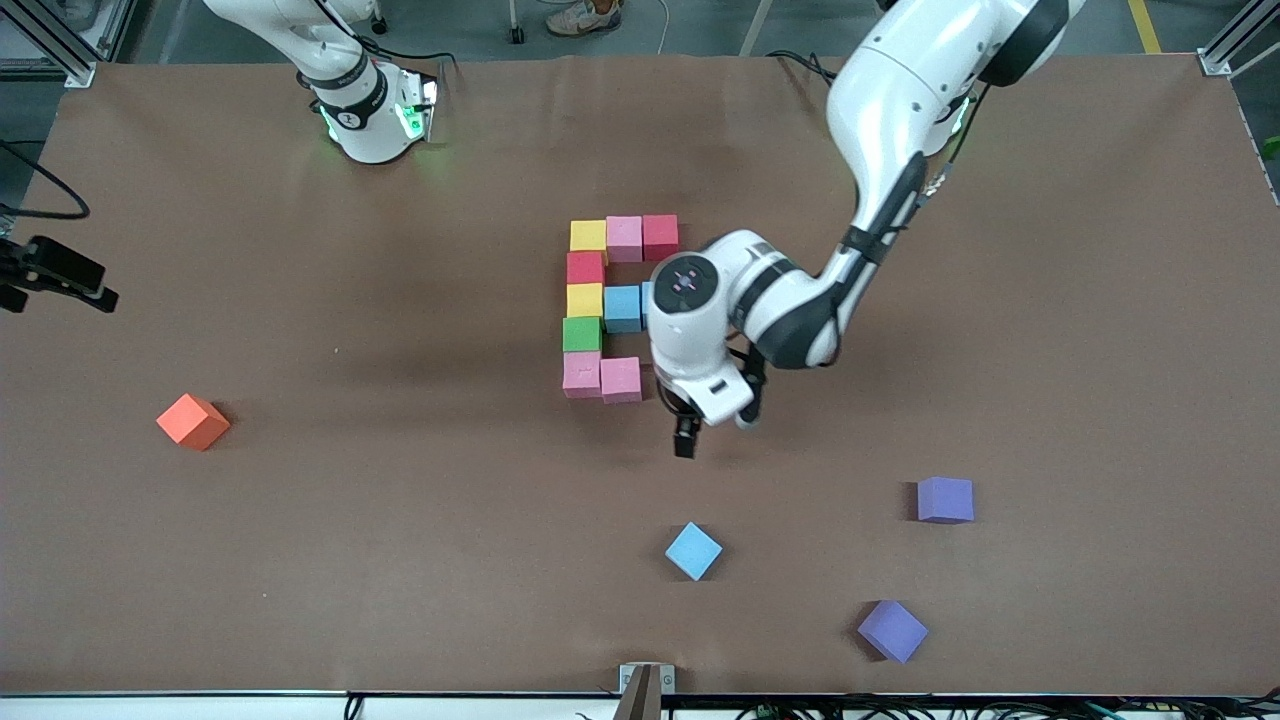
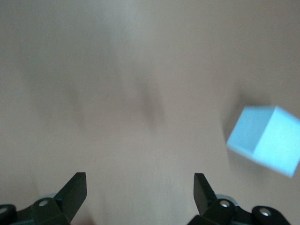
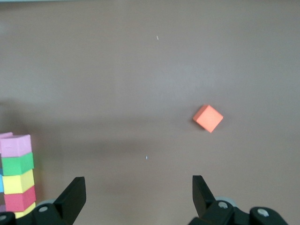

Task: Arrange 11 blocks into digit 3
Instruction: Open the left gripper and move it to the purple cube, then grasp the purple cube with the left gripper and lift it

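Observation:
The figure of touching cubes sits mid-table: a column of yellow (image 1: pixel 588 236), red (image 1: pixel 585 267), yellow (image 1: pixel 584 299), green (image 1: pixel 582 333) and pink (image 1: pixel 581 374). Pink (image 1: pixel 624 238) and red (image 1: pixel 660 236) form one bar, light blue (image 1: pixel 622 308) the middle one, pink (image 1: pixel 621 380) the nearest. My left arm hides the middle bar's end. My left gripper (image 1: pixel 714 427) hangs open and empty over bare table beside the nearest bar. A loose light blue cube (image 1: pixel 693 550) lies nearer the camera and shows in the left wrist view (image 2: pixel 265 139). My right gripper (image 3: pixel 138 197) is open and empty, moving.
Two purple cubes (image 1: pixel 945 499) (image 1: pixel 892 630) lie toward the left arm's end, near the front edge. An orange cube (image 1: pixel 193 421) lies toward the right arm's end, also in the right wrist view (image 3: pixel 207 118). My right gripper (image 1: pixel 55 270) sticks in at that table end.

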`<state>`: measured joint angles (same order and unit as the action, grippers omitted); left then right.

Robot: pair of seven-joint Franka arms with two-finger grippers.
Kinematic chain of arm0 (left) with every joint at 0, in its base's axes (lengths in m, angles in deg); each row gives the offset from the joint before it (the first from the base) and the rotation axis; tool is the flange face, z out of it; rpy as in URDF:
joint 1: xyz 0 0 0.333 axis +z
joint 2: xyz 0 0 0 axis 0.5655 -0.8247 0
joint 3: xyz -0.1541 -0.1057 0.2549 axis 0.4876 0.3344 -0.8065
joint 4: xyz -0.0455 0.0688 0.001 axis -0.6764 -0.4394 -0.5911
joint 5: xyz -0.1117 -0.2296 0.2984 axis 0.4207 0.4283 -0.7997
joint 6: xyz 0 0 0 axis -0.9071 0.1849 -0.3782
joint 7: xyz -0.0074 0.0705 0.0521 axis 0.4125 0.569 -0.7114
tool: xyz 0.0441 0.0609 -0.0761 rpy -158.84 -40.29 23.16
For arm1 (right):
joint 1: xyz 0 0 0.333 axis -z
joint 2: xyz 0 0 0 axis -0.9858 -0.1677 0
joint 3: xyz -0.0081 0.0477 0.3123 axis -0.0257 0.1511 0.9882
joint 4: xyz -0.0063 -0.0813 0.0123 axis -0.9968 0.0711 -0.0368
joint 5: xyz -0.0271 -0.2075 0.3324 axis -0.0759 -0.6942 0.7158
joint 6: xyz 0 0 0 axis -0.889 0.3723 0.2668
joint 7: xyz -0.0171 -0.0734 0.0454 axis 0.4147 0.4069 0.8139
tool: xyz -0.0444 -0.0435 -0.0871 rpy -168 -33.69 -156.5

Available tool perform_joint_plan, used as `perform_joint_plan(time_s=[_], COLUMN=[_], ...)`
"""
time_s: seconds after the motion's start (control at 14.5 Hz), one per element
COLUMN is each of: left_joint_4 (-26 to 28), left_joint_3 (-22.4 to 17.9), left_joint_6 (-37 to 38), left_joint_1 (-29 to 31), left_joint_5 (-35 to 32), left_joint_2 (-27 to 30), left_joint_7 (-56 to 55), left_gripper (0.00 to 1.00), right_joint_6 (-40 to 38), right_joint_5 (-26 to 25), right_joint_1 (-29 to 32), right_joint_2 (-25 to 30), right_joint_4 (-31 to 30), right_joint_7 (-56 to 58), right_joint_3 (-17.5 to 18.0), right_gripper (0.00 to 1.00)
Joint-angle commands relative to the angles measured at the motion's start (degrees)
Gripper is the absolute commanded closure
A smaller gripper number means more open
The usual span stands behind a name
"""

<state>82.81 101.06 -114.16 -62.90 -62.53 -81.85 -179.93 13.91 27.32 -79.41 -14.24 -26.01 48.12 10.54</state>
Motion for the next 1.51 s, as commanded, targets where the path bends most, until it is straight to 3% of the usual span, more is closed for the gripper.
perform_joint_plan(time_s=[0.0,0.21,0.96,1.45], left_joint_4=[1.2,1.2,4.1,8.0], left_joint_3=[0.5,0.6,0.5,0.8], left_joint_6=[3.0,3.1,3.4,2.8], left_joint_1=[4.0,9.1,21.6,28.2], left_joint_5=[-0.8,-0.9,-0.9,-1.0], left_joint_2=[1.9,2.2,3.5,5.0], left_joint_7=[10.2,27.6,75.4,97.0], left_gripper=[0.0,0.0,0.0,0.0], right_joint_6=[-1.8,0.5,1.7,2.4], right_joint_5=[-0.3,-0.2,-0.5,-0.1], right_joint_1=[0.3,3.2,2.3,3.1], right_joint_2=[0.0,-1.3,-2.1,-1.8], right_joint_4=[1.0,1.1,1.0,1.4], right_joint_7=[0.7,0.8,0.8,0.7], right_joint_3=[-0.2,-0.6,-0.3,-0.5], right_gripper=[0.0,0.0,0.0,0.0])
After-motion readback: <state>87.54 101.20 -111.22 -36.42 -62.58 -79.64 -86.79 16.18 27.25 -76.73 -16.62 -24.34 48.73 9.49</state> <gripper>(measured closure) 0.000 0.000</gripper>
